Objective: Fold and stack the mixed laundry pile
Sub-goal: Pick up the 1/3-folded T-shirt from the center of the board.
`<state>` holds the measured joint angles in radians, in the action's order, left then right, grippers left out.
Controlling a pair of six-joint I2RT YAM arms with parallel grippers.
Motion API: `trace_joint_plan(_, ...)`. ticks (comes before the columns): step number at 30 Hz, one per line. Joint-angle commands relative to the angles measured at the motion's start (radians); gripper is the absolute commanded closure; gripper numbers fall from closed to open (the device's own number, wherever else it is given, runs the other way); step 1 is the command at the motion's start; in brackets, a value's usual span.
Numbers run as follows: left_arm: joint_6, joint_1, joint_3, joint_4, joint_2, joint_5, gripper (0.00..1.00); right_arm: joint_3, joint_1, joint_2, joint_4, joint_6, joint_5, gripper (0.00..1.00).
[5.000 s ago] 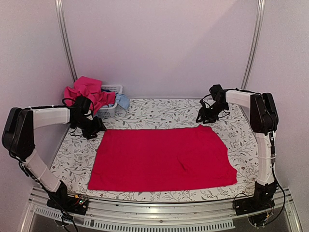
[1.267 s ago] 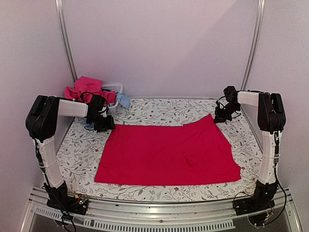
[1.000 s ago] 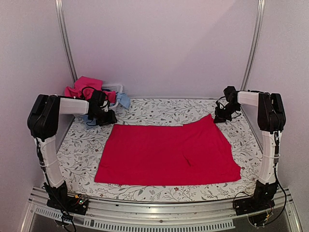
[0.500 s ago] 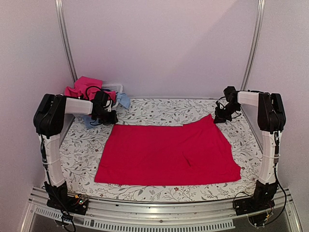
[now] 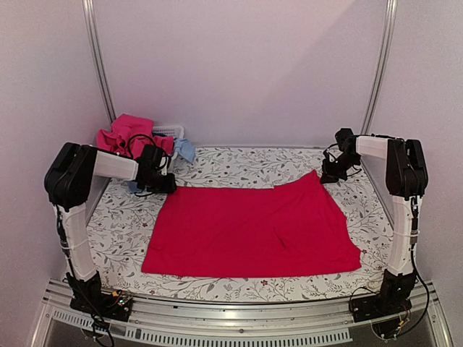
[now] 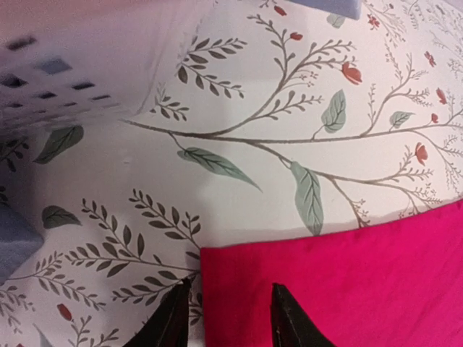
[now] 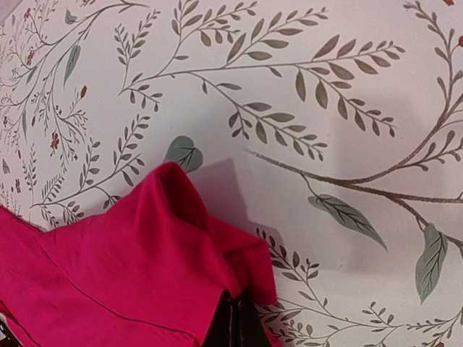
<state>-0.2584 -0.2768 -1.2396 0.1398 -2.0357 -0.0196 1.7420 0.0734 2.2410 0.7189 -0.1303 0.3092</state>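
Top external view has the rectangular bright red cloth [image 5: 249, 228] spread nearly flat across the middle of the white leaf-printed table surface [image 5: 239, 163]. What is left of the mixed laundry pile [image 5: 129, 134], mostly pink-magenta, is heaped in and over the white slatted plastic basket [image 5: 171, 132] at the far-left corner of the surface, with a light blue piece [image 5: 184, 150] hanging beside it. The right gripper [image 5: 331, 176] is clamped on the cloth's far-right corner, which the right wrist view shows bunched into a raised peak. The left gripper [image 5: 165, 185] sits low at the cloth's far-left corner. In the left wrist view its 2 fingers [image 6: 289, 325] stand partly apart, 1 outside the hem and 1 over the red fabric, holding nothing. Whether the tips already touch the fabric is hard to tell from this angle. The main risk, as I judge it, is an uneven pickup. If the left jaws close too near the hem they may catch only a sliver, or miss, and the corner would slip once both arms lift, skewing the fold. The bunched right corner and the small crease near the cloth's middle could be pressed into the fold, and the basket just beside the left arm could be nudged.
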Motion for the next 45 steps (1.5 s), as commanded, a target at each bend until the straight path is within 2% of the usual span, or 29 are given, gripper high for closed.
trace_joint_plan(1, 0.01, -0.012, 0.054, -0.159, 0.046, 0.097, 0.61, 0.027, -0.005, 0.018, -0.003, 0.004, 0.009, 1.0)
trace_joint_plan(4, 0.001, -0.014, 0.082, -0.25, 0.048, 0.113, 0.61, 0.024, -0.005, 0.019, -0.001, 0.002, 0.009, 1.0)
trace_joint_plan(8, -0.008, -0.027, 0.077, -0.279, 0.021, 0.147, 0.62, 0.024, -0.005, 0.016, 0.001, 0.004, 0.004, 1.0)
trace_joint_plan(11, 0.002, -0.047, 0.101, -0.328, 0.014, 0.121, 0.62, 0.024, -0.005, 0.013, 0.002, 0.004, 0.004, 1.0)
trace_joint_plan(18, -0.032, -0.073, 0.137, -0.329, 0.003, 0.123, 0.63, 0.023, -0.006, 0.007, 0.003, 0.001, 0.001, 1.0)
trace_joint_plan(28, -0.13, -0.075, 0.19, -0.303, -0.002, 0.22, 0.61, -0.009, -0.005, -0.009, -0.012, -0.005, 0.002, 1.0)
trace_joint_plan(37, -0.137, -0.065, 0.103, -0.271, -0.062, 0.182, 0.59, -0.019, -0.006, -0.012, -0.012, -0.002, -0.003, 1.0)
trace_joint_plan(45, -0.104, -0.066, 0.057, -0.217, -0.111, 0.165, 0.74, -0.019, -0.006, -0.015, -0.014, -0.005, -0.002, 1.0)
